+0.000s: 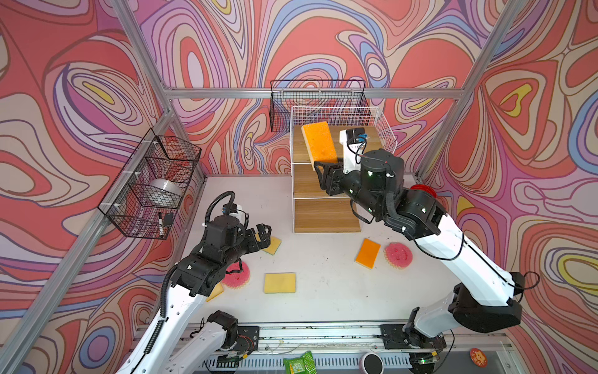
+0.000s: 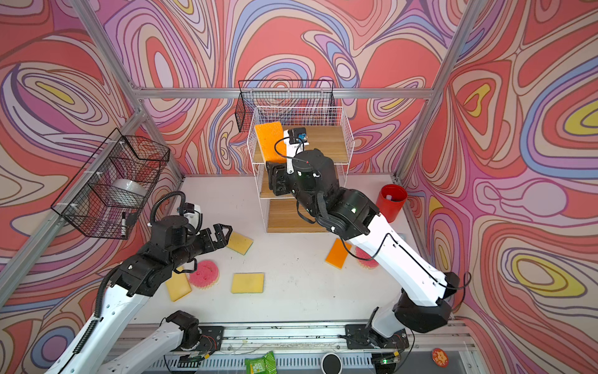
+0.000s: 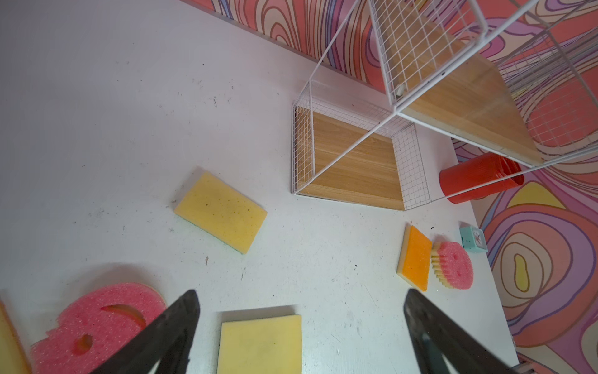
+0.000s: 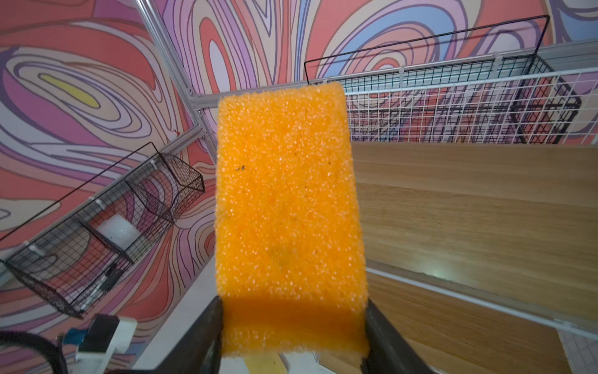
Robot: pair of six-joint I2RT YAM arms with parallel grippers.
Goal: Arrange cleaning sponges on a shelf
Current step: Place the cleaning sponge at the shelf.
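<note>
My right gripper point(image 4: 293, 311) is shut on the short end of an orange-topped sponge point(image 1: 320, 142), holding it tilted over the left part of the top board of the white wire shelf point(image 1: 326, 217). My left gripper point(image 3: 301, 294) hangs open and empty above the table, over a sponge lying yellow side up point(image 3: 259, 343). Another yellow-side-up sponge with a green edge point(image 3: 221, 212) lies nearer the shelf. A pink round sponge point(image 3: 97, 323) lies by the left arm. An orange-topped sponge point(image 1: 368, 253) and a second pink round one point(image 1: 398, 255) lie to the right in front of the shelf.
A black wire basket point(image 1: 152, 184) hangs on the left wall and another point(image 1: 317, 103) behind the shelf. A red cup point(image 2: 391, 200) stands right of the shelf, with a mint clock point(image 3: 472, 239) near it. A yellow sponge point(image 2: 178, 286) lies partly under the left arm.
</note>
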